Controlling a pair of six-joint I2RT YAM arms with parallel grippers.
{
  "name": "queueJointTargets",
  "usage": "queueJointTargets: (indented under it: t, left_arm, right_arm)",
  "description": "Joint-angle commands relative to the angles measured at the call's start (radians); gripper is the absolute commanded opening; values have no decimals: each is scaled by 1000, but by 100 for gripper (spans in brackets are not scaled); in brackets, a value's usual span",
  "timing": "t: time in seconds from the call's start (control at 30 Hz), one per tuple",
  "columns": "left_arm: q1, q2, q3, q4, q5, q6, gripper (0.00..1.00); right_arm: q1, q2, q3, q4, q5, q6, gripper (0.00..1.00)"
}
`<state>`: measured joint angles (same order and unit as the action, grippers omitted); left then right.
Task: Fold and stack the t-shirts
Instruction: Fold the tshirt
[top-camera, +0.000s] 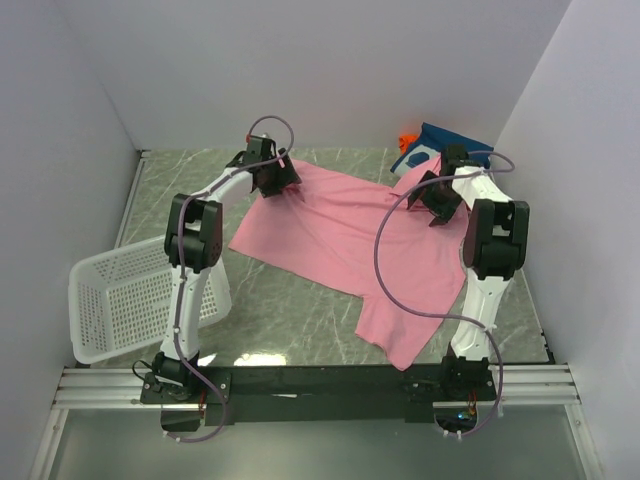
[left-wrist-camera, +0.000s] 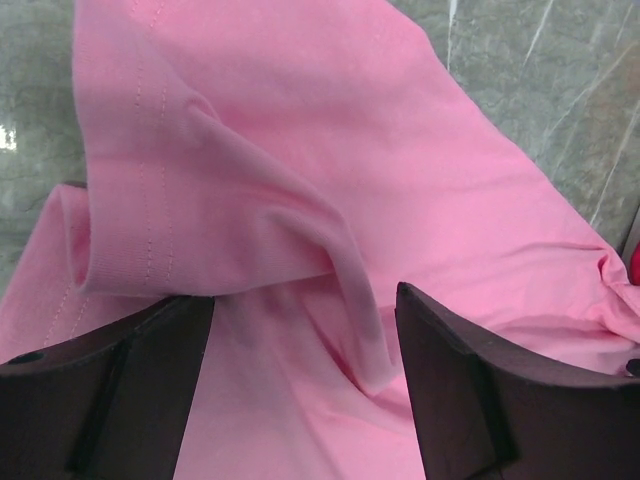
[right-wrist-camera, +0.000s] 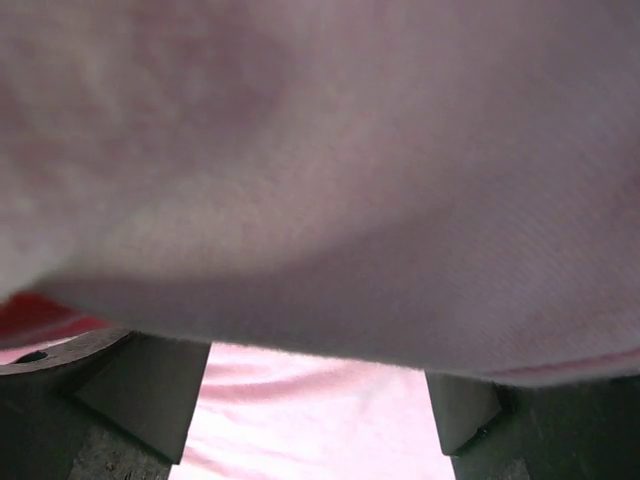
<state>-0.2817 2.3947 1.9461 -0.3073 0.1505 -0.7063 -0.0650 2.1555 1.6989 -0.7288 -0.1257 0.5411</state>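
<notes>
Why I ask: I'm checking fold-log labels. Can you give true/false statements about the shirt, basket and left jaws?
The pink cotton t-shirt lies spread on the grey marbled table. True.
The white plastic mesh basket holds a folded shirt. False: it holds nothing.
The left gripper has its jaws shut. False: they stand apart over a fabric fold.
A dark blue folded garment lies beyond the right gripper. True.

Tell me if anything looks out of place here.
The white basket looks tilted over the left edge of the table, beside the left arm. The pink t-shirt lies askew and rumpled, one corner reaching the near edge.
</notes>
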Motion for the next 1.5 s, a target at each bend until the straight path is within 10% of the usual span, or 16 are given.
queueJointTargets:
  t: [0.0, 0.73, 1.47]
  left_arm:
    - [4, -86, -51, 46, 24, 24, 79]
    - [-17, -470, -604, 151, -16, -35, 79]
    - [-16, -197, -363, 36, -8, -53, 79]
  right_arm:
    - [7, -100, -31, 22, -5, -41, 85]
    - [195, -324, -456, 92, -41, -46, 84]
    - [110, -120, -317, 13, -11, -56, 85]
